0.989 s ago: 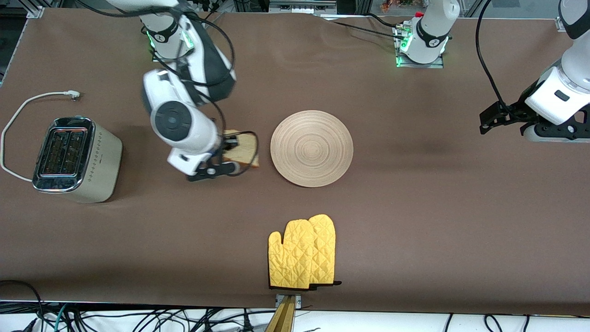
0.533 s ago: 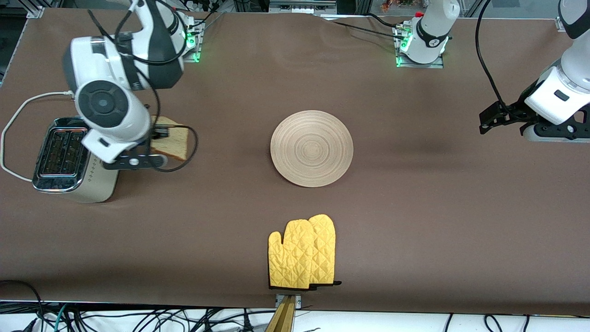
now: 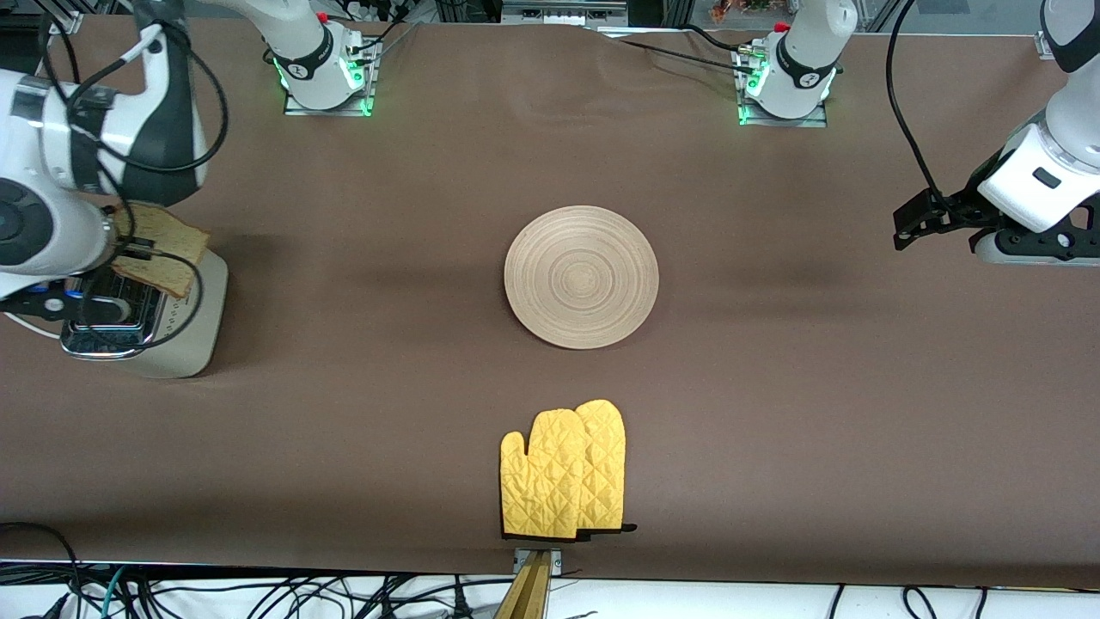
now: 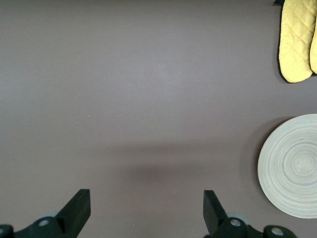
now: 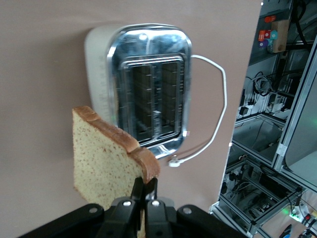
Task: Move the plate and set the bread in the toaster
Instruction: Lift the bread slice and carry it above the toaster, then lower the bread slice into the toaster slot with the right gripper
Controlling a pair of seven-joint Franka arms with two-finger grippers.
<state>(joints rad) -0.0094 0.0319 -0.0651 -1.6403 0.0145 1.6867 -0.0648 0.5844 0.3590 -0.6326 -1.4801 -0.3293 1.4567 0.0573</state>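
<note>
Speckled bread [image 5: 106,161] in right gripper [image 5: 144,191], over toaster [image 5: 148,94]

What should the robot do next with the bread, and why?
Probably line the bread up edge-down over a slot of the toaster before lowering it. The right gripper holds the slice by its crust above the toaster, but it sits off to one side of the slots. The left gripper waits open over bare table.
</note>
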